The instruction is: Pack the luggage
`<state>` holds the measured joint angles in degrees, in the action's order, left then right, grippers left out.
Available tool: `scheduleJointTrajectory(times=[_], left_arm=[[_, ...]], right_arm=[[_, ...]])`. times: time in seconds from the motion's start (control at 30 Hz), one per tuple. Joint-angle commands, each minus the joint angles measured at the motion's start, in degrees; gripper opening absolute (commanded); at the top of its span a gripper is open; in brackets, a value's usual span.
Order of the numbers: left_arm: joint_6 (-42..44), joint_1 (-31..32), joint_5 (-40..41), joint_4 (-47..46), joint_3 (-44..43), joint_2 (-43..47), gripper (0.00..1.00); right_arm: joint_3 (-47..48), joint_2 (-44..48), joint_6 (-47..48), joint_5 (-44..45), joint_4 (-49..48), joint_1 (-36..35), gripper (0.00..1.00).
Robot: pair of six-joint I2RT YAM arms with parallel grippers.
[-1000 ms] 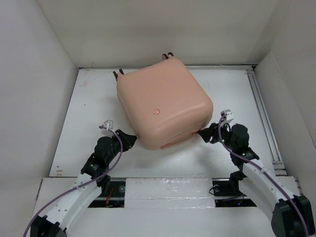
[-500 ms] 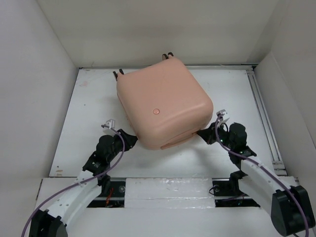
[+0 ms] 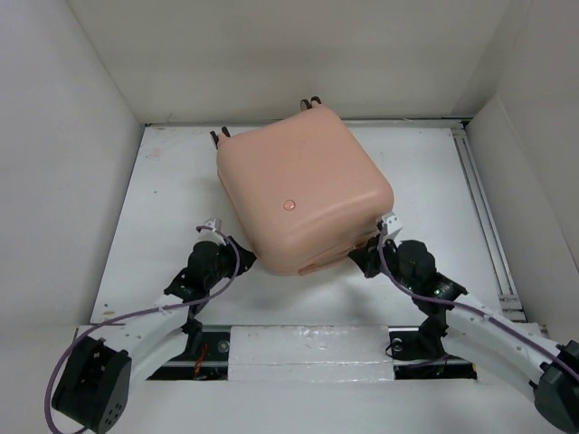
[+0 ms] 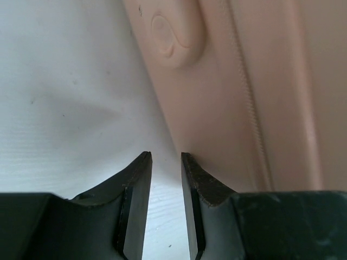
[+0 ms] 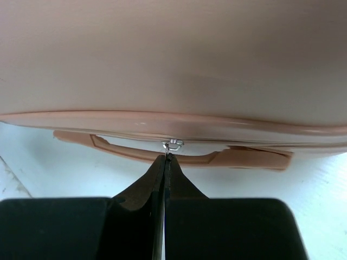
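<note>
My right tool (image 5: 165, 158), pressed shut on the zip pull (image 5: 172, 144), meets the near side of the luggage (image 3: 303, 194), which lies closed on the worktop (image 3: 163, 208), seam crosswise, long axis running away toward its far-left wheels, while my left tool (image 4: 165, 162), barely parted and empty, flanks its near-left corner.
</note>
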<state>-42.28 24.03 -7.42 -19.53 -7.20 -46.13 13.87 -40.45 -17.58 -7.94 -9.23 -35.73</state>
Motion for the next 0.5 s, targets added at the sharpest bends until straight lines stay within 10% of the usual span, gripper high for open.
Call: scheduleJointTrajectory(times=[0.0,0.17,0.47], left_arm=[[-2.2,6.3,-6.7,-13.6,-5.1,-2.4,0.25],[-2.4,18.1,5.7,-14.7,-9.1,-7.4,0.24],[-3.7,19.7,6.8,-19.5,-11.4,-11.3,0.24]], right_arm=[[4.5,0.7,-2.4,1.4,7.8,-9.7,0.00],[10.0,-5.9,-4.6,8.3,8.0,-20.1,0.00],[21.7,-26.9,-8.9,18.1,-0.1,-41.8,0.00]])
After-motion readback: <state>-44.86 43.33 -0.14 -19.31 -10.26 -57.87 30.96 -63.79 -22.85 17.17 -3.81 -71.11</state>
